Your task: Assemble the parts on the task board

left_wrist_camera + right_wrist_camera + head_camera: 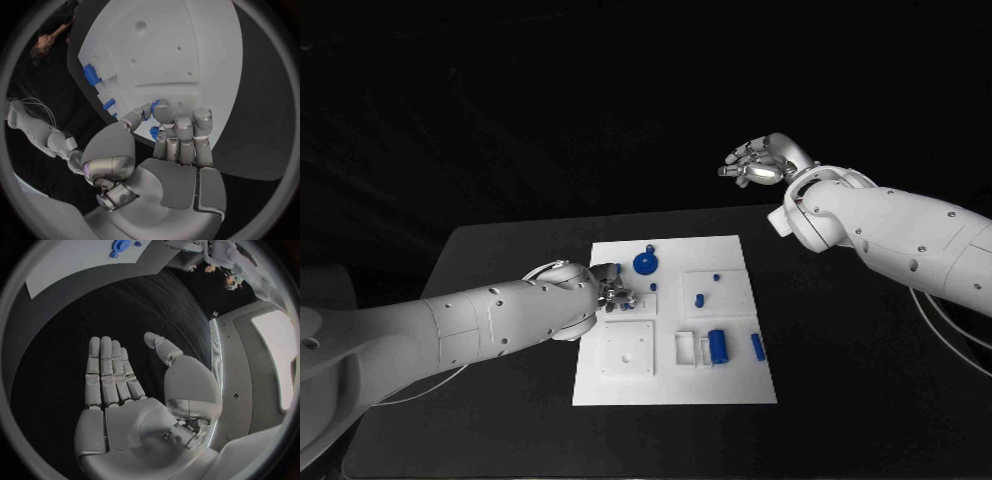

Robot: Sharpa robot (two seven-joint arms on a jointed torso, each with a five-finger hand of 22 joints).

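Head view: left hand [615, 297] down on the white board [733, 385], near its left edge, fingers curled around a small blue part [154, 132]. Round blue disc [646, 262] near the board's far edge. Right hand [759, 160] way beyond the board, off the table, part open, holding nothing.

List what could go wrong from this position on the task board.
1. The left hand has its fingers curled down on the task board around a small blue part; the part is mostly hidden, so a slip could go unnoticed.
2. Loose blue parts such as the round disc lie close to that hand and could be knocked.
3. The right hand is raised off the board, part open and empty, so it cannot steady anything.
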